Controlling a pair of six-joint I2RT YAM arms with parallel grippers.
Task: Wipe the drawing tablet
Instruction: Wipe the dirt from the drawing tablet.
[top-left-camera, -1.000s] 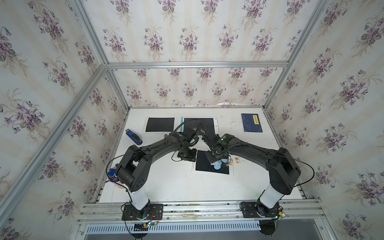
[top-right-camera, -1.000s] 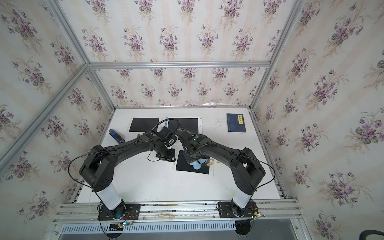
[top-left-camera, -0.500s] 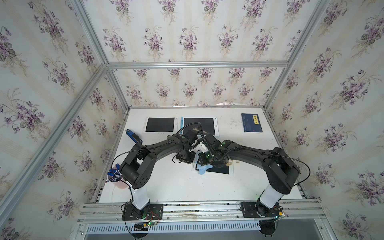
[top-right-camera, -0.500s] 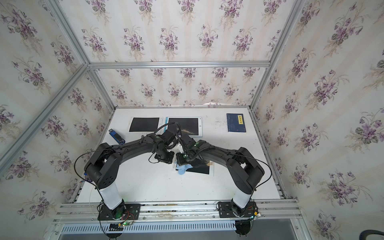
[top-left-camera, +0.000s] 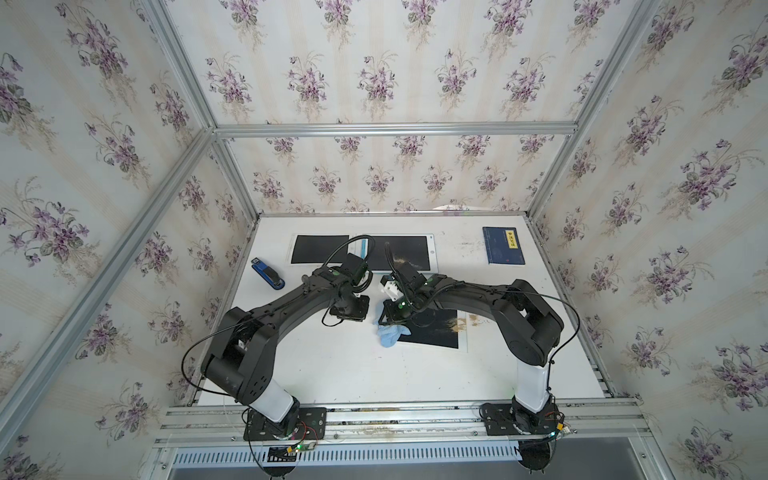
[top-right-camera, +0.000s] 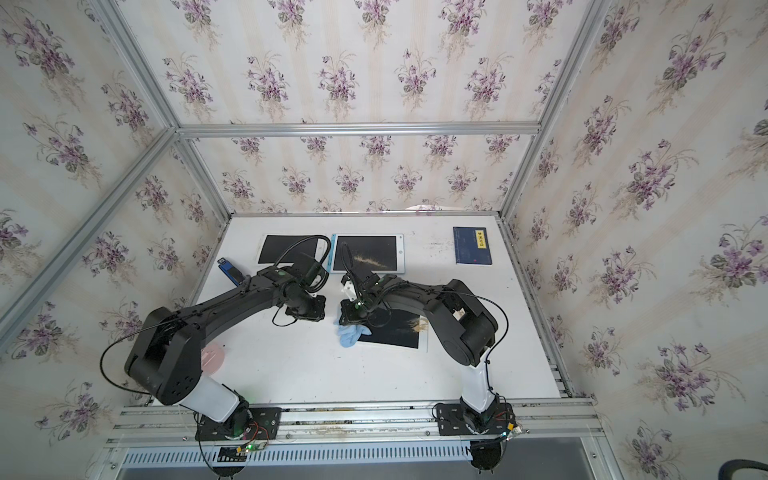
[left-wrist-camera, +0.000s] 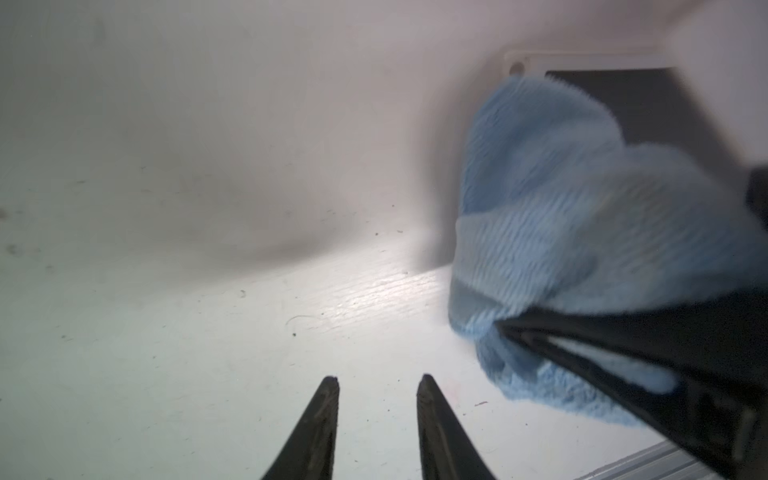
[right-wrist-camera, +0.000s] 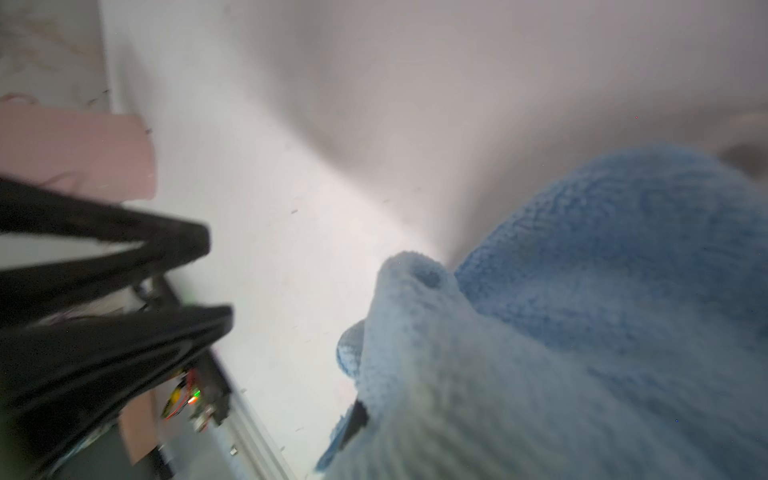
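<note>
drawing tablet (top-left-camera: 432, 337): lies flat on the white table (top-left-camera: 353, 374), dark screen up, under the right arm's wrist. brown dust (top-left-camera: 451, 328) sits on the screen's right part and spills past the tablet's right edge onto the table.

blue cloth (top-left-camera: 390, 334): bunched at the tablet's left edge, partly on the screen and partly hanging off onto the table.

right gripper (top-left-camera: 386, 322): clamped on the cloth, directly above the tablet's left edge. left gripper (left-wrist-camera: 376, 380): just left of the tablet, fingers parted with nothing between them, close above bare table.

step in hand, judged: one wiping pass ending at the left edge. to do it well, carry the cloth back to the tablet's right edge, press it flat and overlap the strokes so the dust is pushed off the tablet, not smeared. the tablet may slide under the drag. the left gripper could steady the left rim.

change noted: a second ago the cloth lay further right on the screen. it has since swept to the left edge. the left gripper remains left of the tablet, and the dust on the right remains.
</note>
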